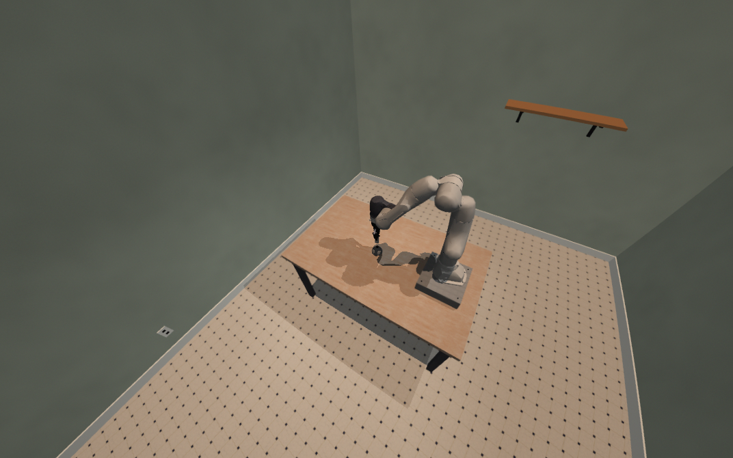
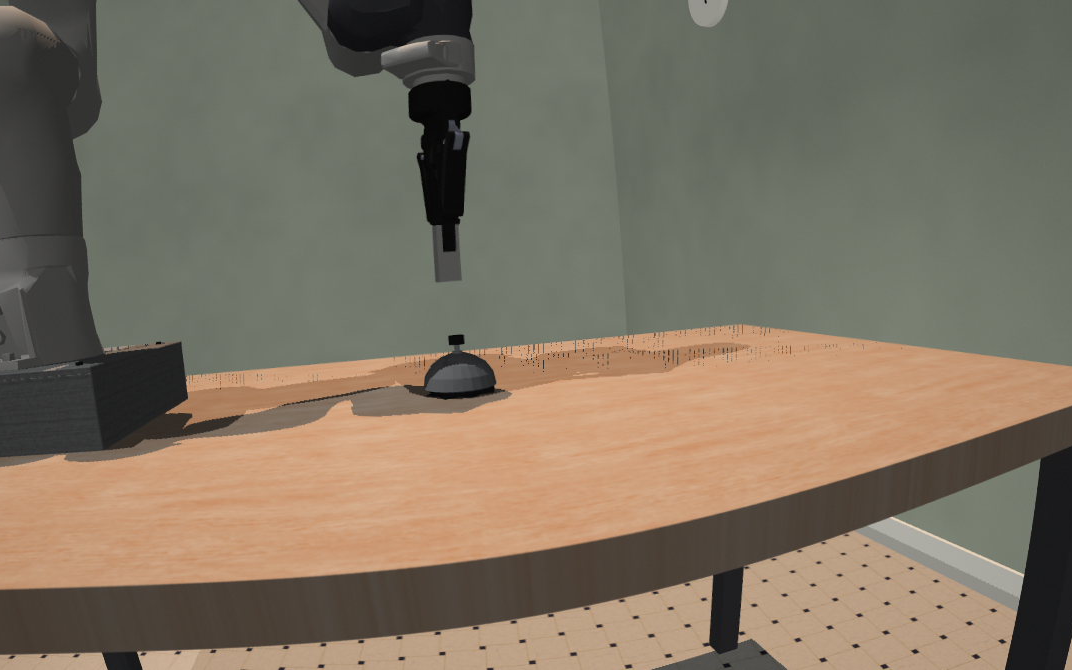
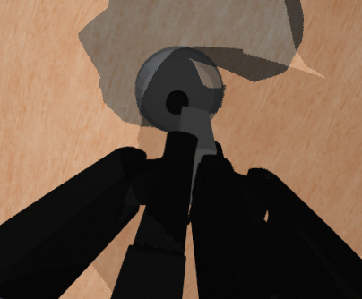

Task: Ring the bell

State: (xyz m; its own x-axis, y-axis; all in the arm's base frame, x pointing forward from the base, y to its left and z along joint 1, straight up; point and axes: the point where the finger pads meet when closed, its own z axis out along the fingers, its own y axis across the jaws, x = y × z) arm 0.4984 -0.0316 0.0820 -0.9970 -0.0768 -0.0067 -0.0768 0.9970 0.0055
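Note:
A grey dome bell (image 2: 458, 374) stands upright on the wooden table, with its small black button (image 2: 455, 339) up. It also shows in the top view (image 1: 377, 249) and in the wrist view (image 3: 179, 89), where the button (image 3: 176, 101) is a dark spot at the dome's middle. My gripper (image 2: 447, 270) is shut on a flat grey piece. It points straight down and hangs clear above the button, a little to its left, with a plain gap between fingertips and button. In the wrist view the fingertips (image 3: 196, 123) lie just below the button.
The arm's grey base block (image 2: 57, 399) stands on the table left of the bell. The table's front edge (image 2: 523, 574) curves across the near view. A wooden wall shelf (image 1: 565, 115) hangs far off.

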